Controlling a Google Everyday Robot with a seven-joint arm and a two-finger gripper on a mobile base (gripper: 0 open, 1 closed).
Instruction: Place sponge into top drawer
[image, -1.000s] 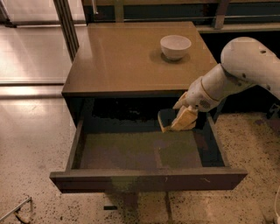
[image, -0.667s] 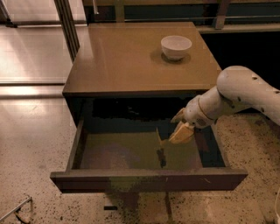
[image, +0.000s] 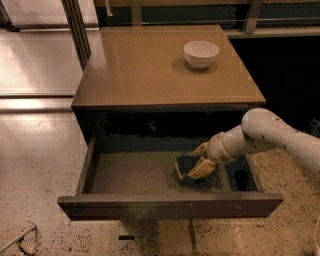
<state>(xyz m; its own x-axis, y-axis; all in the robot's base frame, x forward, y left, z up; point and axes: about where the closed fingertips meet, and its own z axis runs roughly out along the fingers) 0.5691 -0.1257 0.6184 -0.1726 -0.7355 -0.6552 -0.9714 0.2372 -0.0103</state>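
Sponge (image: 185, 166) low inside the top drawer (image: 170, 206), right of centre, at or just above the drawer floor; cannot tell whether it rests on the bottom. Dark scouring face shows uppermost, with a pale foam edge on its left side.

Gripper (image: 195, 163) down in the drawer cavity, entering from the right. Jaws narrowly parted, only as far as the sponge's width, one tan finger behind the sponge and one finger (image: 204, 170) in front, both touching it. Sponge clamped between them.

White arm (image: 262, 134) rises from the right edge to a bend, then slopes down to the gripper, over the drawer's right side wall.

Drawer pulled well out, dark interior exposed, front panel nearest the camera.

Tan cabinet top (image: 150, 70) above it carries a white bowl (image: 201, 53), upright, toward the back right, well apart from the gripper.
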